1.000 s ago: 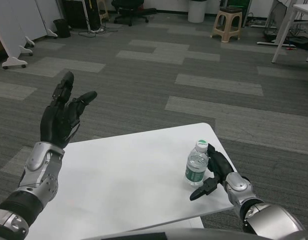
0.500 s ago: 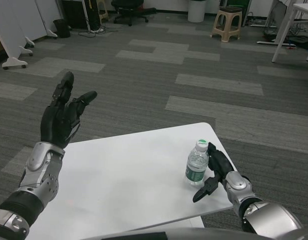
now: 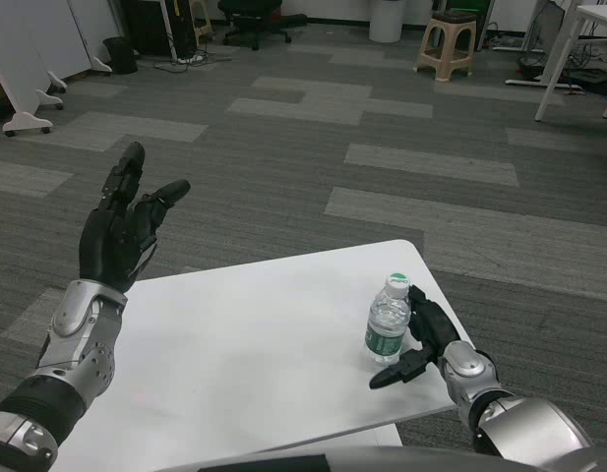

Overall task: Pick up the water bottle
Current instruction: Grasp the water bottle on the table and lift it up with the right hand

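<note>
Probably light and a bit slippery, the small clear plastic water bottle [image 3: 388,323] stands upright at the lower right of the white counter [image 3: 234,364]. Grip its ribbed, labelled middle. The right hand [image 3: 421,339] sits spread just beside it; the left hand [image 3: 126,224] is raised at upper left, fingers apart.

No readable text anywhere. Bottle [image 3: 388,324] carries green label, print too small to make out; nothing legible on table [image 3: 244,344].

The right hand [image 3: 421,339] has edged left, its lower finger nearer the water bottle [image 3: 388,322].
</note>
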Tool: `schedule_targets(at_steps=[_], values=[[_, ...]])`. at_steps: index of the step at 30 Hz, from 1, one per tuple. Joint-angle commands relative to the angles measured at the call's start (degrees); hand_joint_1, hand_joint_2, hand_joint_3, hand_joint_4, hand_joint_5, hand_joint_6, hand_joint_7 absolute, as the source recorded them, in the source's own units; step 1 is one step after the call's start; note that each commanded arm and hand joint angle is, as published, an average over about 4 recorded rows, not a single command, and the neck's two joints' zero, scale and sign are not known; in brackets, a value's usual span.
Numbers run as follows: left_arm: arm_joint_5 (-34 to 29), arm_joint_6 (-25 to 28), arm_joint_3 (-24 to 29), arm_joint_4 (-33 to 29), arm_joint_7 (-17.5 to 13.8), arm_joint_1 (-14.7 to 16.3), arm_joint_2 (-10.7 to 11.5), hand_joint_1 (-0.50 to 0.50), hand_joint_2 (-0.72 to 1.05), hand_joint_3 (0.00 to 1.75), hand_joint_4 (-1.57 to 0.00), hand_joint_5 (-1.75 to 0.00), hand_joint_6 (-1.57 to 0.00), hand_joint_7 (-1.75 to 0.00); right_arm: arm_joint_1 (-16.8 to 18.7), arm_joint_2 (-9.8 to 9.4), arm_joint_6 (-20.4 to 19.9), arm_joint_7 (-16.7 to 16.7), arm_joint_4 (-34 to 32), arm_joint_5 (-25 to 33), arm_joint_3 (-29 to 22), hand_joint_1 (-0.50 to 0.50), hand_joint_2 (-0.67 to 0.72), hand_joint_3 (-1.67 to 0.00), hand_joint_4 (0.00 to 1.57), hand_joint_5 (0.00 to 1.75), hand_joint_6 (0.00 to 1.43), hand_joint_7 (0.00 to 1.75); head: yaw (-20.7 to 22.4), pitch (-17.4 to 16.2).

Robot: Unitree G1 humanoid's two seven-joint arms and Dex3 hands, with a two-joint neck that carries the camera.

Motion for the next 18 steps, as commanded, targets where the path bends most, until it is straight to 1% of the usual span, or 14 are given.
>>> schedule_targets(at_steps=[1,2,3,5,6,9,12,13,16,18], values=[[-0.08,-0.13,0.03,0.63,-0.01,-1.21,0.01,-0.49,1.05,0.37,0.0,-0.92,0.0,0.0,-1.68,0.22,-0.23,-0.19,0.53,0.06,0.16,-0.33,-0.38,-0.67,0.0,0.0,0.0,0.0,0.14,-0.03],[-0.1,-0.13,0.05,0.68,-0.01,-1.23,0.01,-0.5,1.05,0.35,0.0,-0.92,0.0,0.0,-1.77,0.2,-0.23,-0.19,0.58,0.06,0.25,-0.31,-0.4,-0.71,0.0,0.0,0.0,0.0,0.16,-0.04],[-0.13,-0.13,0.07,0.72,-0.01,-1.26,0.01,-0.5,1.05,0.35,0.0,-0.92,0.0,0.0,-1.86,0.18,-0.23,-0.19,0.62,0.06,0.34,-0.27,-0.45,-0.79,0.0,0.0,0.0,0.02,0.17,-0.05],[-0.17,-0.13,0.07,0.72,-0.01,-1.3,0.01,-0.5,1.05,0.35,0.0,-0.92,0.0,0.0,-2.03,0.18,-0.23,-0.28,0.66,0.06,0.51,-0.23,-0.51,-0.93,0.01,0.02,0.0,0.05,0.23,-0.1],[-0.17,-0.13,0.09,0.74,-0.01,-1.3,0.01,-0.5,1.05,0.35,0.0,-0.92,0.0,0.0,-2.1,0.18,-0.2,-0.39,0.69,0.06,0.67,-0.21,-0.54,-1.01,0.09,0.12,0.04,0.1,0.29,-0.1],[-0.17,-0.13,0.2,0.81,-0.01,-1.3,0.01,-0.5,1.05,0.35,0.0,-0.92,0.0,0.0,-2.34,0.18,-0.14,-0.76,0.8,0.06,1.13,-0.21,-0.54,-1.15,0.34,0.44,0.17,0.21,0.41,-0.06],[-0.17,-0.13,0.34,0.77,-0.01,-1.3,0.01,-0.5,1.05,0.35,0.0,-0.92,0.0,0.0,-2.6,0.22,-0.14,-0.96,0.86,0.01,1.55,-0.21,-0.54,-1.25,0.59,0.8,0.37,0.33,0.53,-0.03],[-0.17,-0.13,0.38,0.77,-0.01,-1.3,0.01,-0.5,1.05,0.35,0.0,-0.92,0.0,0.0,-2.65,0.22,-0.14,-0.98,0.88,-0.03,1.66,-0.2,-0.54,-1.29,0.66,0.97,0.47,0.44,0.54,-0.03],[-0.17,-0.13,0.49,0.81,-0.01,-1.36,-0.06,-0.5,1.05,0.35,0.0,-0.92,0.0,0.0,-2.71,0.24,-0.14,-1.05,0.86,-0.12,1.88,-0.19,-0.54,-1.35,0.66,1.21,0.61,0.66,0.54,-0.04],[-0.17,-0.13,0.51,0.81,-0.01,-1.34,-0.08,-0.49,1.05,0.35,0.0,-0.92,0.0,0.0,-2.74,0.22,-0.18,-1.07,0.84,-0.12,2.01,-0.19,-0.54,-1.39,0.64,1.31,0.67,0.84,0.46,-0.03]])
